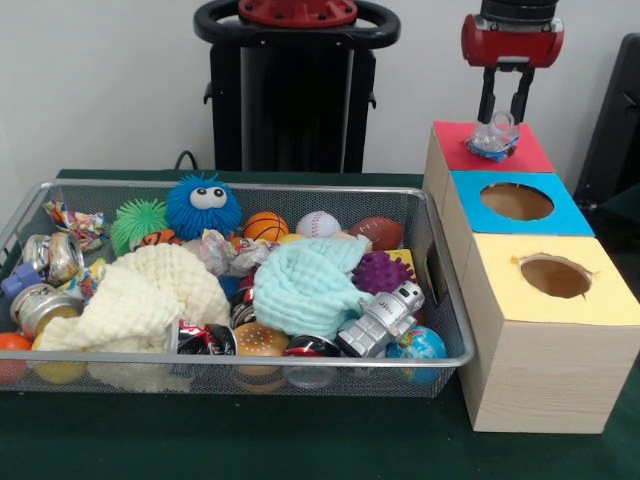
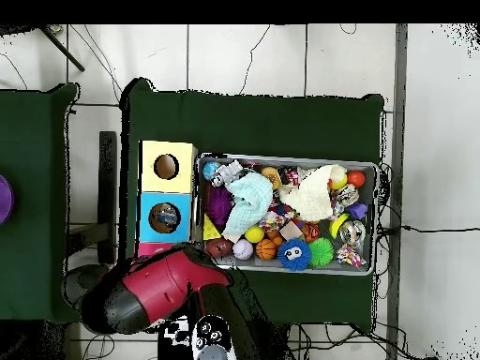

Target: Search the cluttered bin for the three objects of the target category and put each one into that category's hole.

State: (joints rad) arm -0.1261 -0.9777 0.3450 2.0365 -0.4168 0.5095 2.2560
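Observation:
The silver wire-mesh bin [image 1: 440, 300] holds a jumble of toys and cloths; it also shows in the overhead view [image 2: 378, 217]. A crushed clear plastic bottle with a blue label [image 1: 495, 140] lies on the red-topped box [image 1: 535, 155], covering its hole. My gripper [image 1: 503, 118] hangs just above it, fingers [image 1: 486, 100] apart, its tips at the bottle's top. Two crumpled wrappers lie in the bin: one at the far left corner [image 1: 75, 222], one in the middle [image 1: 225, 250]. In the overhead view the arm [image 2: 159, 286] hides most of the red box [image 2: 150, 249].
The blue-topped box [image 1: 565, 215] and the yellow-topped box [image 1: 600, 300] stand in a row in front of the red one. The bin also holds cream [image 1: 140, 295] and mint [image 1: 305, 285] cloths, crushed cans [image 1: 50, 258], spiky balls [image 1: 203, 205] and a toy robot [image 1: 380, 320].

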